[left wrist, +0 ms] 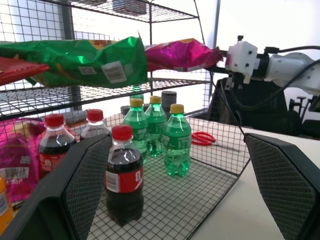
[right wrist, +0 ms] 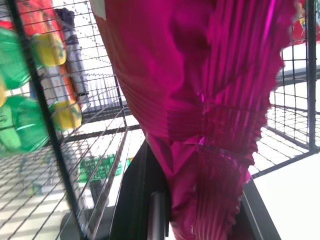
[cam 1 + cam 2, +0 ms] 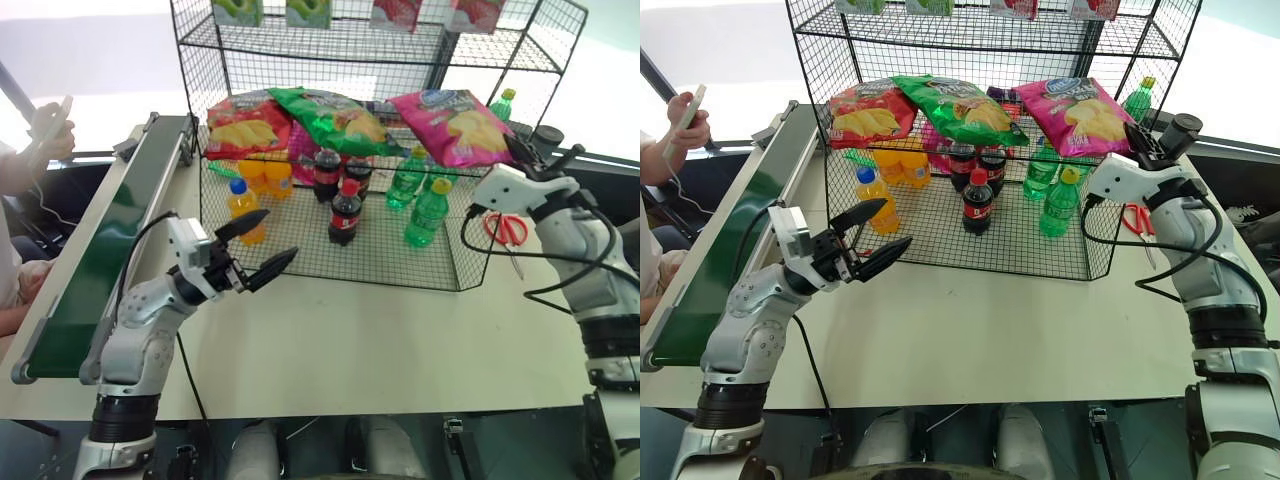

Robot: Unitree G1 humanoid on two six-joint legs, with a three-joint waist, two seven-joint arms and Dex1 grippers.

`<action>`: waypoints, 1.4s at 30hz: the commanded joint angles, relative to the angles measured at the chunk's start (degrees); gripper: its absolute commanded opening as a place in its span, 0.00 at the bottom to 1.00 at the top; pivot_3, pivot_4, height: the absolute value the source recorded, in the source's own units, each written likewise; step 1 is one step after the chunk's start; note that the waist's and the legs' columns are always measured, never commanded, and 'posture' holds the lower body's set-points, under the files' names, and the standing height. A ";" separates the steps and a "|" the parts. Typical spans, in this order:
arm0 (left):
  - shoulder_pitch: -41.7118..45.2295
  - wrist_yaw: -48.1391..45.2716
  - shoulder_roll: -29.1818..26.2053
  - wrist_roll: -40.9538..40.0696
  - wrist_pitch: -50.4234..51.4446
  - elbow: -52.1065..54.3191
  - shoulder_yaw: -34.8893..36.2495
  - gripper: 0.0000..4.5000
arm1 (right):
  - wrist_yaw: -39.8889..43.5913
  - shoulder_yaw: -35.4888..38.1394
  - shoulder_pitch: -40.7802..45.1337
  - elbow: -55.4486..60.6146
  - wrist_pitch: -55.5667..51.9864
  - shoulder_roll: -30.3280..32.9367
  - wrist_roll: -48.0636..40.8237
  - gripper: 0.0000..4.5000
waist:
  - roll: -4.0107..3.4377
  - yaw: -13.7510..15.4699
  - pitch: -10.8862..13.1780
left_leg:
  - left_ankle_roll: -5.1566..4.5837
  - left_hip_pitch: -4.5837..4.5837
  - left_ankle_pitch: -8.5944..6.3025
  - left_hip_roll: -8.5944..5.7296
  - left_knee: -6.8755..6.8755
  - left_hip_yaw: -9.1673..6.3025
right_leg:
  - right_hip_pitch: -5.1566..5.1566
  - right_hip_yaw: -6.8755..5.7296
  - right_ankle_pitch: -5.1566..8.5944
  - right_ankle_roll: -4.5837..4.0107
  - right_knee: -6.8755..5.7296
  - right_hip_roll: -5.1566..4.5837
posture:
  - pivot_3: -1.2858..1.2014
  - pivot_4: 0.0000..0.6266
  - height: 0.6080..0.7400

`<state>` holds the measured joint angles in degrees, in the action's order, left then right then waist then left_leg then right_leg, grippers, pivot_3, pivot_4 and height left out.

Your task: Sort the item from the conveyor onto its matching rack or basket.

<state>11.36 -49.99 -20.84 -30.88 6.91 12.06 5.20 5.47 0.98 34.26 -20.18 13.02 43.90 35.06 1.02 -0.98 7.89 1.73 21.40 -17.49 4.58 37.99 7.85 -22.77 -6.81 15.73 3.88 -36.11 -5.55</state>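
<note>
Pink chip bag (image 3: 452,124) lies on the middle tier of the wire rack (image 3: 330,250), beside the green chip bag (image 3: 330,120). The right gripper (image 3: 527,153) pinches its crimped edge, probably to guide it fully onto the shelf. The left gripper (image 3: 257,246) waits wide open, holding nothing.

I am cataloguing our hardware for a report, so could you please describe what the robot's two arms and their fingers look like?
Both arms have light grey, rounded shells with black ribbed rings at the lower joints. The left gripper has two black, pointed fingers with mesh-textured inner faces on a white blocky wrist. The right gripper is black on a similar white housing, with thick black cables looping beside the forearm.
</note>
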 commanded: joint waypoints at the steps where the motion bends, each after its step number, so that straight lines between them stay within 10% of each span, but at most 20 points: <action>1: 0.77 1.40 0.28 0.50 -1.26 2.35 -0.14 1.00 | -1.59 -0.05 2.97 -1.60 -0.77 0.20 -0.93 0.04 | 0.00 0.11 0.00 | 0.00 0.01 0.00 0.00 0.00 0.00 | 0.00 0.00 0.00 0.00 0.00 0.00 | 0.52 0.24 0.90; 13: 1.05 3.44 1.53 0.37 -0.59 3.46 -1.31 1.00 | -0.23 -1.35 5.53 -1.78 -3.30 -1.05 -4.54 0.04 | 0.00 0.00 0.00 | 0.01 0.00 0.00 0.01 0.02 0.00 | 0.01 0.00 0.00 0.01 -0.01 0.00 | 0.52 0.24 0.90; 22: 0.95 4.94 1.57 -0.07 0.14 4.28 -2.26 1.00 | 8.66 1.53 5.07 2.95 -7.34 -1.31 -14.56 0.98 | -0.02 -0.06 0.00 | 0.01 0.00 0.00 0.03 0.01 -0.01 | 0.01 -0.01 -0.01 0.01 -0.01 0.02 | 0.52 0.24 0.90; 42: 0.89 5.91 1.65 0.19 1.10 5.03 -3.23 1.00 | 25.39 3.20 2.72 13.23 -9.72 -2.66 -30.95 0.99 | -0.02 0.16 0.01 | -0.03 0.01 -0.02 0.03 0.01 -0.02 | 0.00 -0.03 -0.01 0.01 -0.01 0.01 | 0.52 0.24 0.90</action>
<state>11.68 -43.81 -18.95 -30.60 8.52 14.88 2.35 30.27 3.19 36.74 -9.91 1.68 40.82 5.43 1.00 -0.81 7.90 1.70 21.40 -17.51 4.62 38.00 7.83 -22.77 -6.83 15.72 3.89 -36.12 -5.54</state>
